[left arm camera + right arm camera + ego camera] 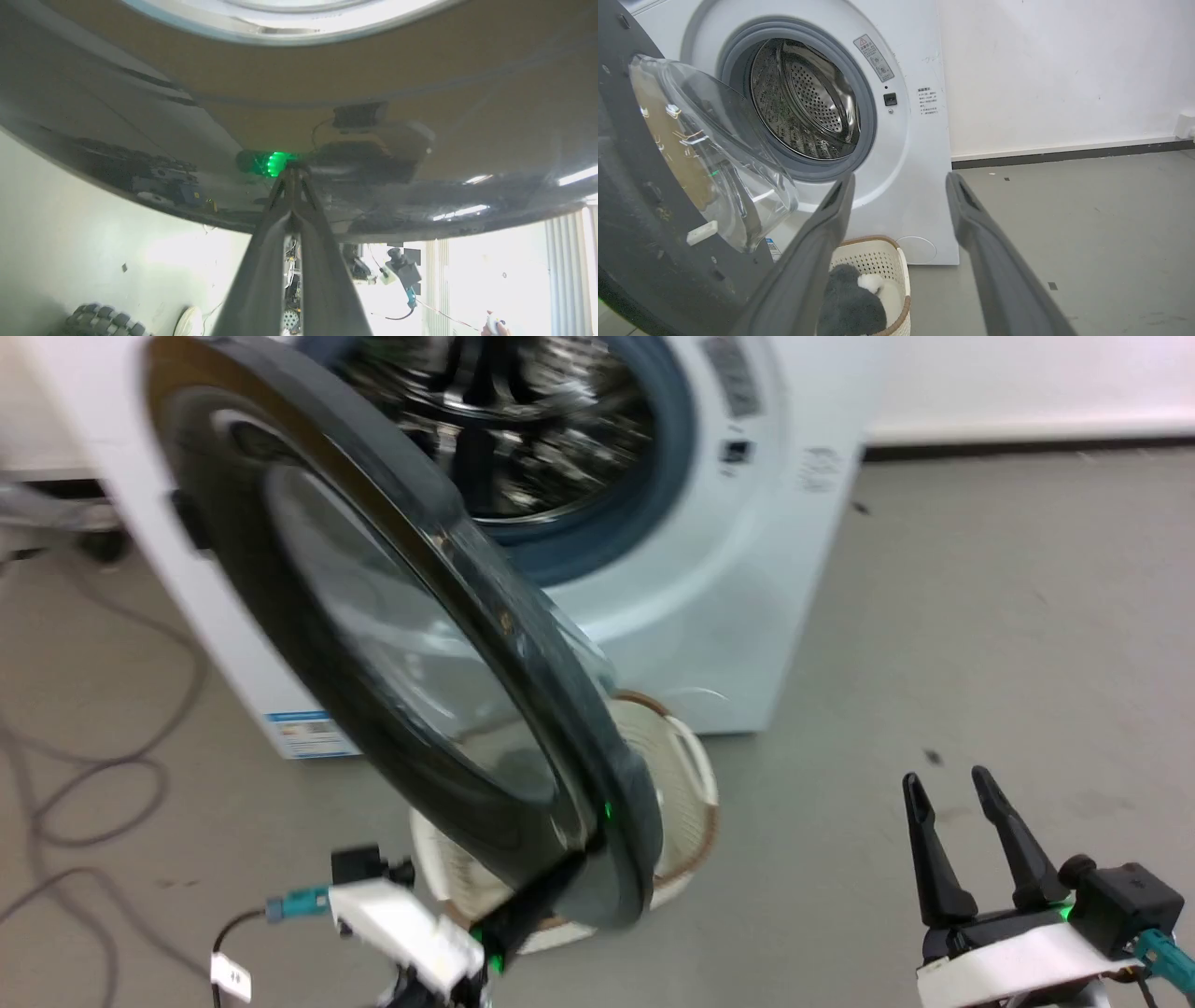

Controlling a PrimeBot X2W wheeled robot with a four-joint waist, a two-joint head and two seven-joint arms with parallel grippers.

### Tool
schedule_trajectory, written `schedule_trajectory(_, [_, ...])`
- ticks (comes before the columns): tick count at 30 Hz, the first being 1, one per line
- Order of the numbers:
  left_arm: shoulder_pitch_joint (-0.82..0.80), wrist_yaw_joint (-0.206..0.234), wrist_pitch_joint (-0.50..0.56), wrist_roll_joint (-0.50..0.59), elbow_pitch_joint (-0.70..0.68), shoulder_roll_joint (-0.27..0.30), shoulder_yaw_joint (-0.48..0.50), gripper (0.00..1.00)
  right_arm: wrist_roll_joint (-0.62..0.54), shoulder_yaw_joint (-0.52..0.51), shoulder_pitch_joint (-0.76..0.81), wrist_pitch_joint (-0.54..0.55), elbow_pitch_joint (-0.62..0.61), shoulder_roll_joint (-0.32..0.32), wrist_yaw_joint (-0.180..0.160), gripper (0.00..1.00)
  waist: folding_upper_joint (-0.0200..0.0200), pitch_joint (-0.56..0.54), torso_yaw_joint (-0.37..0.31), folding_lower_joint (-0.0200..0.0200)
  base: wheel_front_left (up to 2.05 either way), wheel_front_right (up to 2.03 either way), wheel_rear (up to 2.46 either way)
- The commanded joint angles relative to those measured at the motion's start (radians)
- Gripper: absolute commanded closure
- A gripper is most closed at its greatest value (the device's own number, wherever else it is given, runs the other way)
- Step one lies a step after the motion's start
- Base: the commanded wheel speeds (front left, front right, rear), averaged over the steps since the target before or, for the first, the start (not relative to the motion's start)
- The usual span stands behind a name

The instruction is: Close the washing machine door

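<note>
Head view has the door [401,616] standing about half open, swung out from its hinge on the washer's [709,569] left side, its lower edge hanging over the basket [686,784] on the floor. The left gripper [588,854] is closed with nothing between its fingers. In the left wrist view its joined tips meet their own reflection on the door's glossy outer face, near the rim far from the hinge, so they appear to be touching it. That is a good spot for leverage. The push should follow the door's arc toward the drum opening [523,420], with the tips square to the face, since slick black plastic could let them skid off sideways. I would press through until the latch catches, not stop at first contact with the gasket. The right gripper [945,784] hangs with jaws wide apart and empty, well to the side, and should stay out of the closing gap. Whether the door clears the basket cannot be told.
</note>
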Motion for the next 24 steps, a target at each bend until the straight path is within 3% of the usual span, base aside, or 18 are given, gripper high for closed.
schedule_trajectory(1, [-0.035, -0.009, -0.020, -0.007, 0.010, 0.000, -0.004, 1.00, 0.008, -0.001, -0.015, -0.004, -0.003, -0.004, 0.001, 0.00, 0.0000, 0.045, -0.065, 0.0000, 0.00, 0.00, 0.00])
schedule_trajectory(13, [-0.334, -0.039, -0.331, -0.049, 0.204, 0.000, -0.085, 1.00, 0.022, 0.017, -0.047, -0.007, 0.008, 0.013, 0.001, 0.00, 0.0000, 0.110, -0.244, 0.0000, 0.00, 0.00, 0.00])
schedule_trajectory(18, [-0.447, -0.028, -0.464, -0.061, 0.318, 0.000, -0.107, 1.00, 0.027, 0.024, -0.049, -0.007, 0.009, 0.024, 0.001, 0.00, 0.0000, 0.119, -0.283, 0.0000, 0.00, 0.00, 0.00])
schedule_trajectory(24, [-0.524, -0.047, -0.551, -0.080, 0.424, 0.000, -0.149, 1.00, 0.027, 0.024, -0.048, -0.007, 0.009, 0.034, 0.001, 0.00, 0.0000, 0.120, -0.293, 0.0000, 0.00, 0.00, 0.00])
